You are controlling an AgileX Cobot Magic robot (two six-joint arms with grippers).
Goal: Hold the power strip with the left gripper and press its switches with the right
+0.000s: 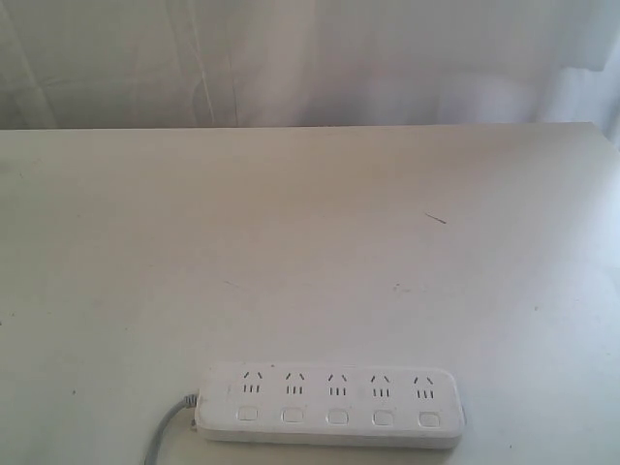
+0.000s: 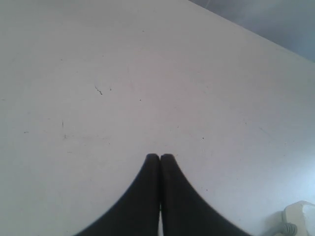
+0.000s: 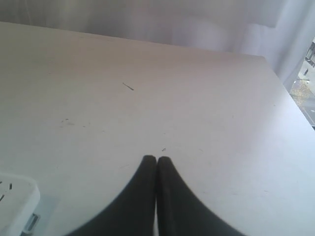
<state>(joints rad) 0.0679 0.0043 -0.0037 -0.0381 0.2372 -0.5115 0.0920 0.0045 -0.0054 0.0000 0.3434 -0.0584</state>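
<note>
The white power strip (image 1: 329, 403) lies flat near the table's front edge, with its grey cord (image 1: 167, 429) leaving its left end. Its row of small white switches (image 1: 337, 417) runs below the outlets. Neither arm shows in the exterior view. In the left wrist view my left gripper (image 2: 160, 157) is shut over bare table, holding nothing; one end of the power strip (image 2: 304, 215) with the cord sits at the frame's corner. In the right wrist view my right gripper (image 3: 156, 160) is shut and empty, with the other end of the power strip (image 3: 15, 206) off to one side.
The pale table (image 1: 310, 252) carries small dark specks (image 1: 436, 219). A white curtain (image 1: 310, 58) hangs behind its far edge. A window strip (image 3: 307, 83) shows past the table's corner in the right wrist view.
</note>
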